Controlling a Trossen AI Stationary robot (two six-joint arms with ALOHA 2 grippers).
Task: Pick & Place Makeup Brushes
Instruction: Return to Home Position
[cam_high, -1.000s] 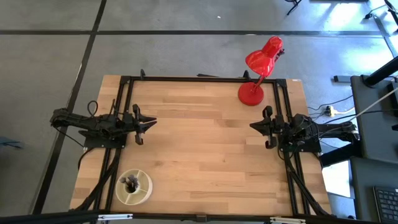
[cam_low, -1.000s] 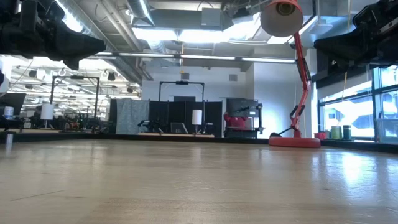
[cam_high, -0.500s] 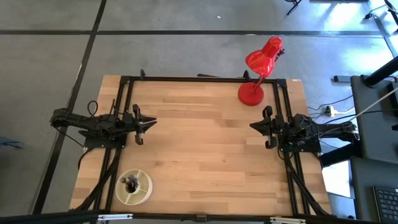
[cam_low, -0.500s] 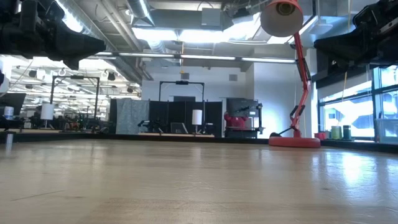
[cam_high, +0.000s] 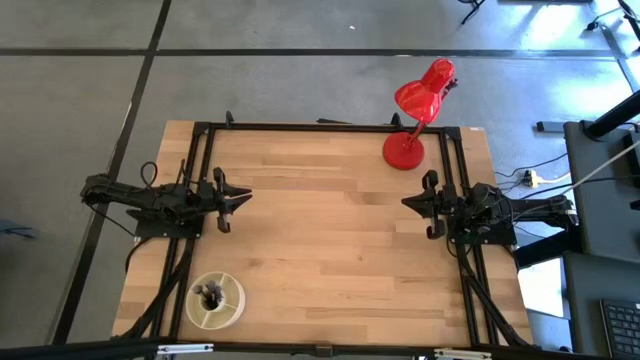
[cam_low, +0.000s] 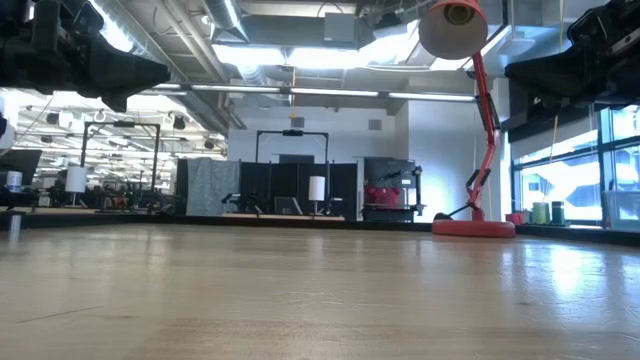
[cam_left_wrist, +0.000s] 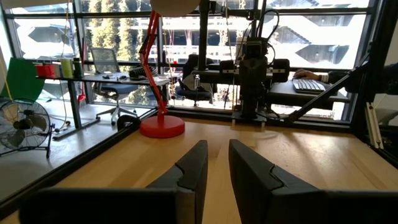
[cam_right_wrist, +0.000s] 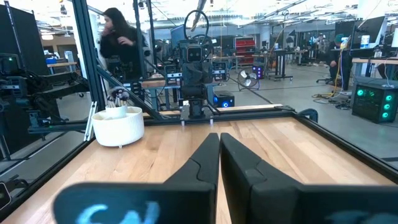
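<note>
Brushes (cam_high: 211, 292) all stand in white cup (cam_high: 239, 303), counter (cam_high: 330, 240) corner on my left arm's side; nothing left to pick, I judge. So left pincer (cam_high: 246, 198) rests at left edge, slightly open, empty. Right pincer (cam_high: 406, 203) at right edge, closed, empty.

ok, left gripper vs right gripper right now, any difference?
The left gripper sits at the table's left edge, the right gripper at its right edge, pointing toward each other. The left gripper's fingers show a narrow gap; the right gripper's fingers are pressed together. Both are empty and held above the wood.
</note>
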